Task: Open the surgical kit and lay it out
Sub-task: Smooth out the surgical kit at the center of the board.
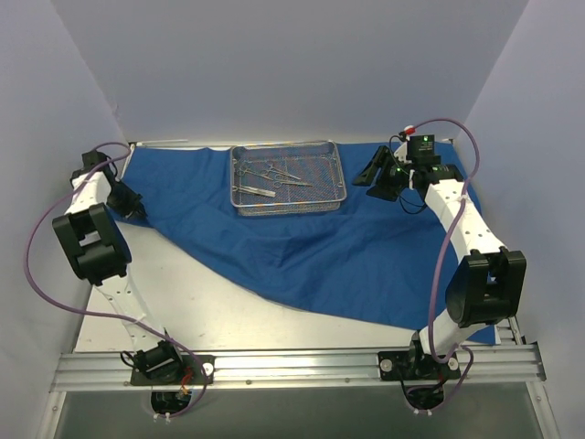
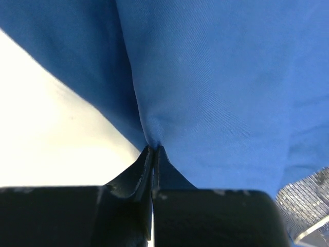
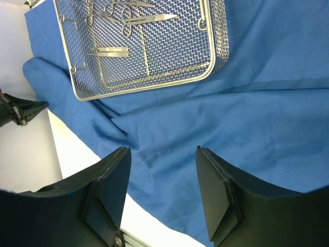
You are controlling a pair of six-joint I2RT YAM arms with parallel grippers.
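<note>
The left fingers (image 2: 131, 180) are pressed shut on a fold of the blue wrap (image 2: 221, 103) at its left edge, over the white worktop (image 2: 46, 134). The right fingers (image 3: 110, 185) stand parted, holding nothing, above the wrap's right side near the mesh tray (image 3: 149, 62). The tray sits on the wrap toward the far edge, instruments (image 3: 133, 18) lying inside. The risk, as I judge it: a hard pull on that fold could drag the tray and jostle the instruments, or the thin pinch could slip.
</note>
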